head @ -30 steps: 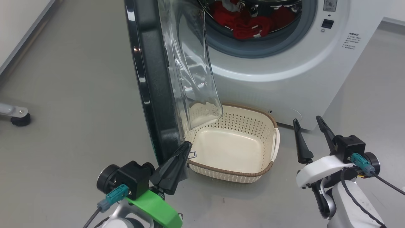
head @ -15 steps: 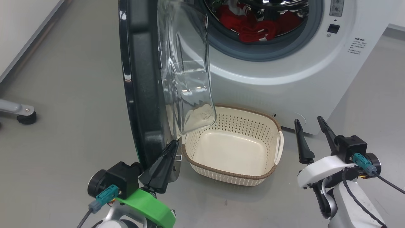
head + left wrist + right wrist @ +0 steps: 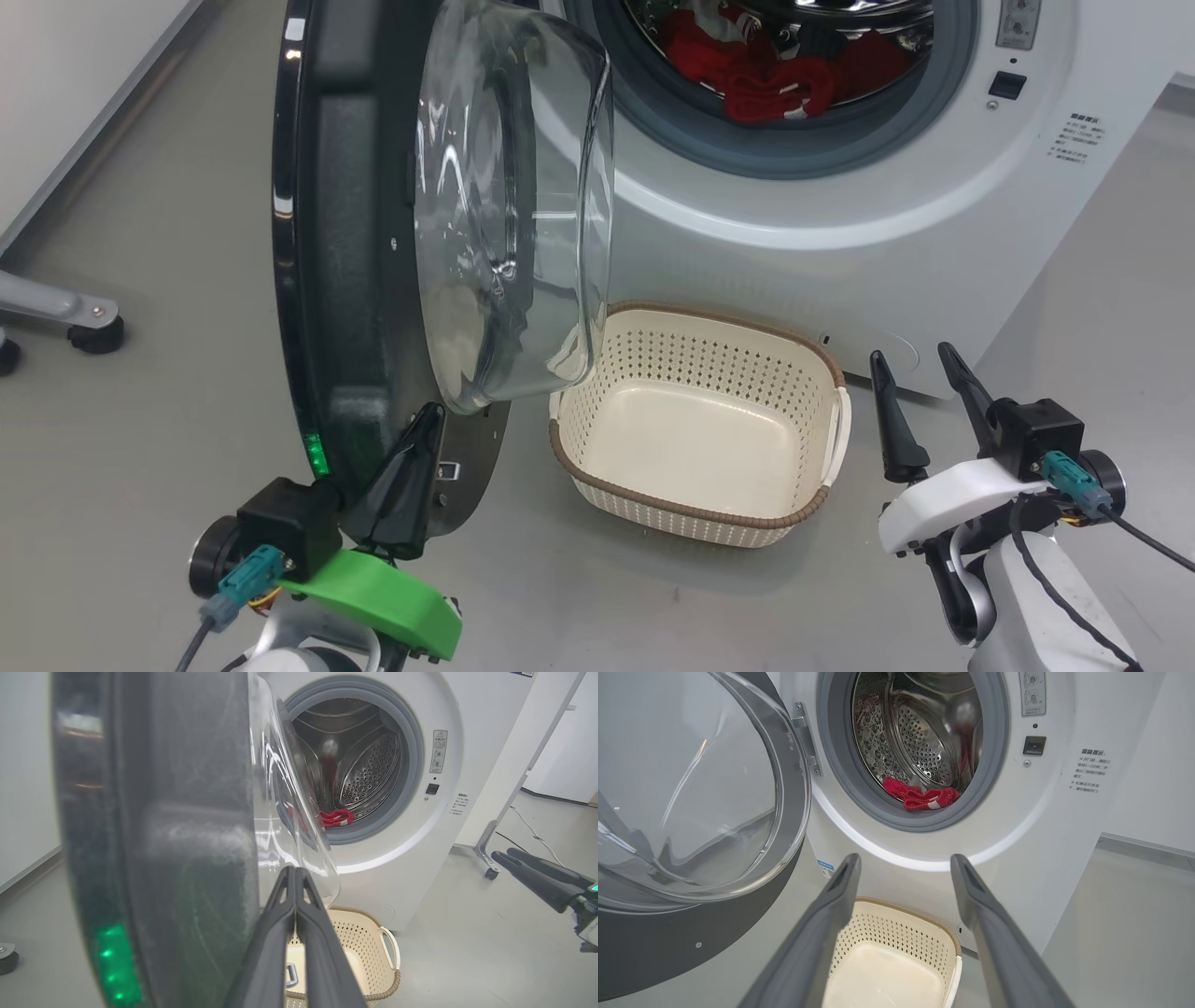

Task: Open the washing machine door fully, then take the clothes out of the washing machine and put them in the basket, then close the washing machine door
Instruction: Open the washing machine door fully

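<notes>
The washing machine door (image 3: 336,233) stands swung out at the left, nearly edge-on to the head camera, its glass bowl bulging toward the basket. It is well open but probably not at its stop. The left gripper (image 3: 429,415), fingers pressed together into one wedge, rests its tip against the door's inner face low down, beside the latch hook. I judge the door stiff, fairly heavy and free on its hinge, with a glossy rim that would slip under a pinch. A flat push on the inner rim near the free edge suits it better than the glass. Next right, the basket (image 3: 695,513) sits empty on the floor before the washing machine (image 3: 840,215). The clothes (image 3: 775,79) lie in the drum mouth; they look soft, light and limp, best pinched at a bunched fold. The right gripper (image 3: 910,353) hovers at far right, fingers spread, holding nothing.
</notes>
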Robot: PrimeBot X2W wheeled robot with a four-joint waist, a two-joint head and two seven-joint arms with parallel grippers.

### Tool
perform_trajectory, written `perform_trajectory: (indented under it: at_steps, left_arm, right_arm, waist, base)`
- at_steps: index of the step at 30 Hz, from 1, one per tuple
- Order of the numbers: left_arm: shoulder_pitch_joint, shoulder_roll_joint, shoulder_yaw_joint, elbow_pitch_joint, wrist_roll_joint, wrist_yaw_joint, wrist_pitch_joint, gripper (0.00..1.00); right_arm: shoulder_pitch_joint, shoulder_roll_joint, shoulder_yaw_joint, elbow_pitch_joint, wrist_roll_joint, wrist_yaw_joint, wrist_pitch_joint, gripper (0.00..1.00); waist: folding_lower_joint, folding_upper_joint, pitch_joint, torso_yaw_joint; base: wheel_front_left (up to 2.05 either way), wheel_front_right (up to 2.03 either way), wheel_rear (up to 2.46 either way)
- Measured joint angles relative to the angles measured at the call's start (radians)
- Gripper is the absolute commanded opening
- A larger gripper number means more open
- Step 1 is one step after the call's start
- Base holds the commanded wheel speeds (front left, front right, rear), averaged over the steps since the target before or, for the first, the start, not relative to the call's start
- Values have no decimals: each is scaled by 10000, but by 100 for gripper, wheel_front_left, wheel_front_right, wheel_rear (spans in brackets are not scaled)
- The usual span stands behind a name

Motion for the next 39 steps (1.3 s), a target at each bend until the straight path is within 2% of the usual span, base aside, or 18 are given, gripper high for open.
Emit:
perform_trajectory:
  at_steps: [20, 39]
  left_arm:
    - [-95, 364, 1864, 759, -282, 332, -602, 0]
    - [-1264, 378, 3651, 2397, -855, 479, -1582, 0]
  right_arm:
    - [-23, 0, -29, -59, -111, 2, 0, 100]
    - [-259, -2, -111, -82, -359, 90, 0, 100]
  waist:
    - [0, 0, 344, -21]
    - [0, 0, 835, -186]
  base:
    - [0, 0, 0]
    - [0, 0, 0]
